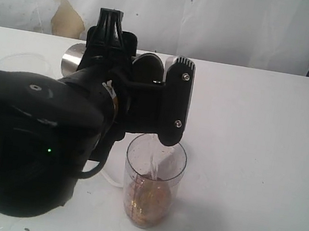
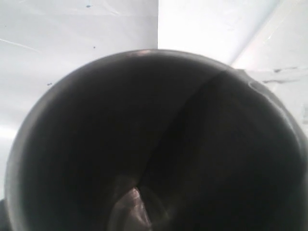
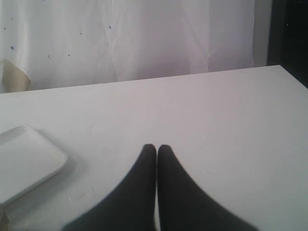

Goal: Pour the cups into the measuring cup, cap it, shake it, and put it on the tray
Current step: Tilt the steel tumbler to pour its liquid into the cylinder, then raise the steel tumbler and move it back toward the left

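My left gripper (image 1: 171, 103) is shut on the steel tumbler (image 1: 72, 60), which lies tipped on its side above the table. Up close, the tumbler's dark curved metal (image 2: 144, 134) fills the left wrist view and hides the fingers. A thin clear stream (image 1: 155, 161) falls from under the gripper into the measuring cup (image 1: 152, 182). That cup stands upright and holds brownish contents at its bottom. The right gripper (image 3: 157, 147) is shut on nothing, well above bare table, with the white tray (image 3: 24, 159) off to one side. The brass cup is hidden.
The left arm's black bulk (image 1: 28, 143) blocks the near left of the exterior view. A faint translucent round rim (image 1: 23, 61) lies at the far left of the table. A white curtain (image 1: 215, 20) hangs behind the table's back edge.
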